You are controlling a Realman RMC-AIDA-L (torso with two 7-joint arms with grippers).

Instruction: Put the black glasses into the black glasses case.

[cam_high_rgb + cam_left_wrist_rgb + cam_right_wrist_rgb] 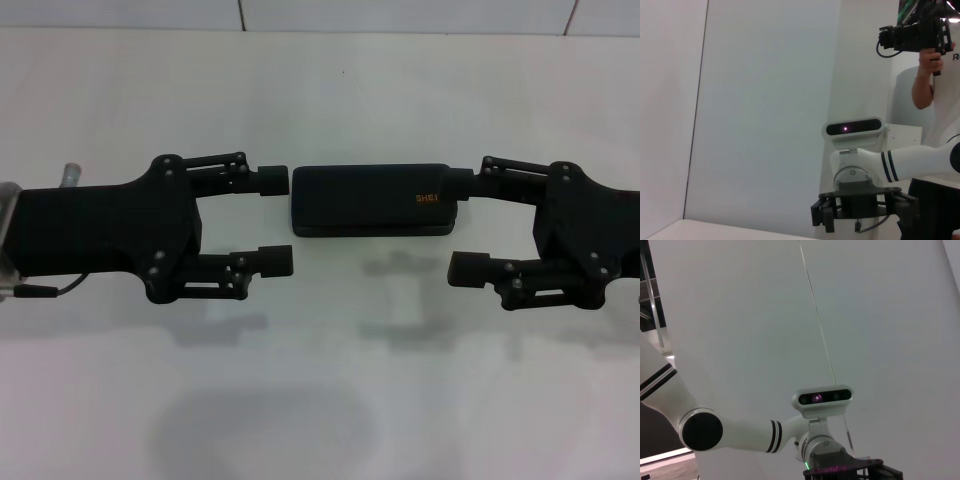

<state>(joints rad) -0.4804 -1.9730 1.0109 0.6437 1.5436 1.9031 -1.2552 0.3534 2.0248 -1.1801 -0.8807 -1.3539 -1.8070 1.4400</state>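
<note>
My left tool (276,220) and my right tool (460,226) sit at the left and right edges of the head view, facing each other over the white table (320,400), each with its 2 fingers spread wide and gripping nothing. The black glasses case (372,200) lies closed on the table between them, long side across the view, orange lettering near its right end. My left tool's far finger (270,181) ends just beside the case's left end, but well above it, not touching. My right tool's far finger (462,180) only seems to meet the case's right end; it is well above the case. Both near fingers hang in front of the case, apart from it. I see no black glasses in any view. Each wrist view looks across at the other arm (900,162) against a pale wall; a person with a camera (935,70) stands behind.
</note>
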